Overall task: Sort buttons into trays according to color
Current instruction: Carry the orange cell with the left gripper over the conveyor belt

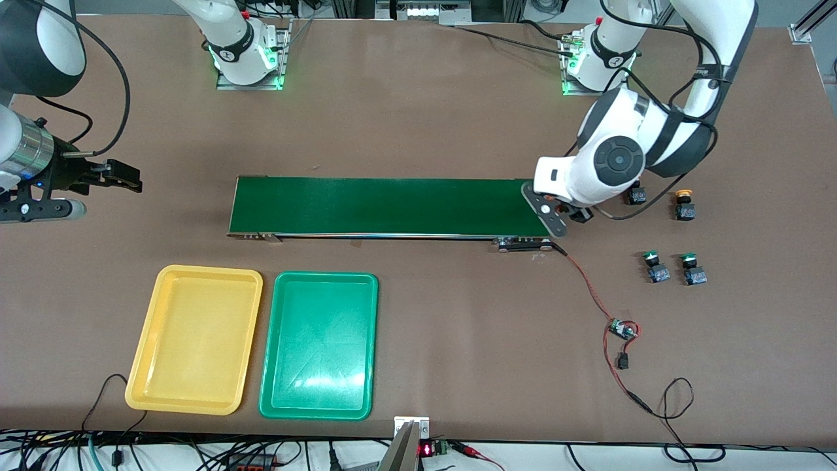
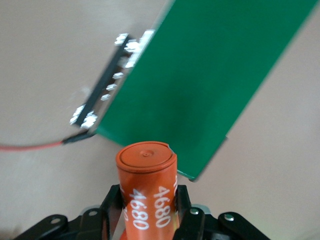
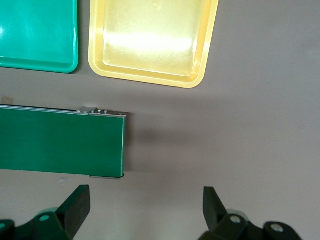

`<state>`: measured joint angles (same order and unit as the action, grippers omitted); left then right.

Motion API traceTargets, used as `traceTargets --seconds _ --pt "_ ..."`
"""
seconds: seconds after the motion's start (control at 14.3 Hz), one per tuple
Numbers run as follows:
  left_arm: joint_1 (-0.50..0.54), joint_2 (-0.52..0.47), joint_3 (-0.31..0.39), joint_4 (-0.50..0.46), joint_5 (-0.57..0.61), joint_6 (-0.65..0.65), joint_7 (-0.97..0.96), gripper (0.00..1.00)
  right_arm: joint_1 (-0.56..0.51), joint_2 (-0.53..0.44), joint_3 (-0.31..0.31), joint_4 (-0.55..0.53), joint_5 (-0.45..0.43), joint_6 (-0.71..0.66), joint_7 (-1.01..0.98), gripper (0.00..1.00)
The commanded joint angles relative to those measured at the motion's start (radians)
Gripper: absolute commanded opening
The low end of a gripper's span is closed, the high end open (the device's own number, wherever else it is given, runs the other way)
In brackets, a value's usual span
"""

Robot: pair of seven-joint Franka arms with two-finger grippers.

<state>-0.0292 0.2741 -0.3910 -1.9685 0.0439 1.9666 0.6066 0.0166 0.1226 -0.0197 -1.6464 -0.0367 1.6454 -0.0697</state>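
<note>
Left gripper [image 2: 148,212] jaws clamped on an orange 4680 cylinder [image 2: 147,187] over the conveyor belt [image 1: 386,206] end, right gripper [image 3: 146,210] spread wide, waiting, four buttons [image 1: 670,239] at belt's three o'clock, trays [image 1: 196,340] at its seven o'clock

A conveyor belt [image 1: 389,206] runs along the middle of the table [image 1: 431,111]. Two trays [image 1: 195,339] [image 1: 320,345] lie side by side nearer the front camera than the belt, toward the right arm's end. Four buttons sit toward the left arm's end: one pair [image 1: 684,205] [image 1: 635,195] near the belt's end, another pair [image 1: 654,267] [image 1: 693,269] nearer the camera, and a small wired board [image 1: 622,329] nearer still. The left gripper [image 2: 150,212] holds a cylinder [image 2: 147,187] over the belt's end; the right gripper [image 3: 145,210] hangs over the table off the belt's other end.
</note>
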Motion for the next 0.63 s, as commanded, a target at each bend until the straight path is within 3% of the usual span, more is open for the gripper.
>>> traceTargets --seconds 0.0,0.56 --pt "0.011 -0.019 -0.060 -0.027 0.013 0.001 0.126 0.01 0.005 0.006 0.000 0.017 0.003 -0.004 0.014 1.00" --pt "-0.021 0.043 -0.088 -0.050 0.030 0.115 0.412 0.00 0.008 0.005 0.000 0.013 0.003 -0.012 0.014 1.00"
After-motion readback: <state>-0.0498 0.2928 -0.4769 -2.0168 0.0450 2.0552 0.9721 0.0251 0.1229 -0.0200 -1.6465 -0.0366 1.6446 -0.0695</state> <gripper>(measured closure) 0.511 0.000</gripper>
